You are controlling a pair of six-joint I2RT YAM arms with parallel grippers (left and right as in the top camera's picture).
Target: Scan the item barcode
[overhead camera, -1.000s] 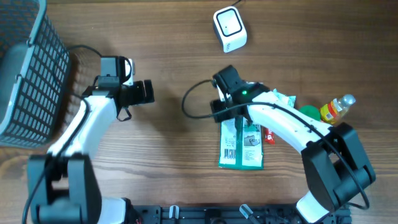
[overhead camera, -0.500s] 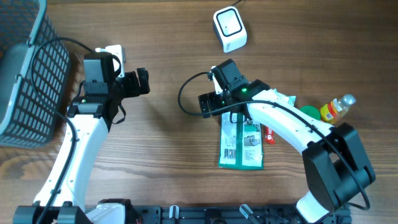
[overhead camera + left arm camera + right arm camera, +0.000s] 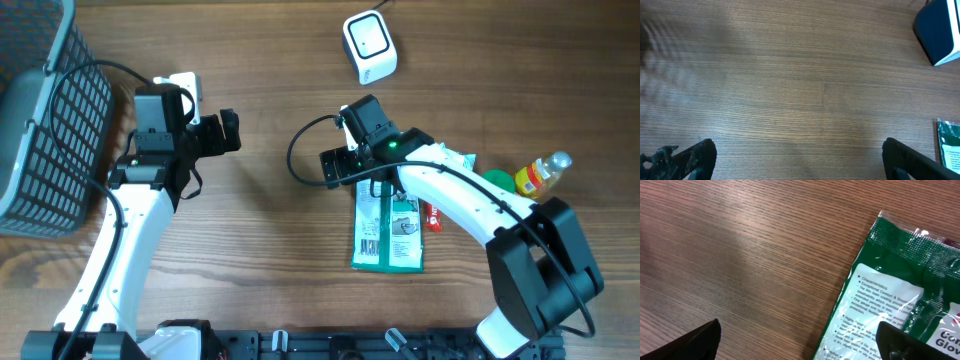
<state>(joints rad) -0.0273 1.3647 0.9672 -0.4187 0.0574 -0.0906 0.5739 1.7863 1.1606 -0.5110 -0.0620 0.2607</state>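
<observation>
A green packet (image 3: 388, 232) lies flat on the table with its barcode (image 3: 371, 246) facing up at the lower left corner. The white scanner (image 3: 368, 45) stands at the far edge. My right gripper (image 3: 330, 167) hovers open just off the packet's upper left corner, holding nothing. In the right wrist view the packet (image 3: 895, 295) lies under the right finger (image 3: 905, 340), with my right gripper (image 3: 800, 342) spread wide. My left gripper (image 3: 232, 131) is open over bare wood, well to the left. The left wrist view shows my left gripper (image 3: 800, 165) empty and the scanner (image 3: 940, 27) at the top right.
A grey mesh basket (image 3: 40, 110) fills the far left. Behind the right arm lie a small bottle (image 3: 540, 173), a green item (image 3: 493, 180) and a red item (image 3: 432, 216). A black cable (image 3: 300, 160) loops beside the right wrist.
The right gripper has opened and shifted left off the top of the packet, which stays flat. The left arm has swung up and slightly left. Only the right gripper moved in the last half second.
</observation>
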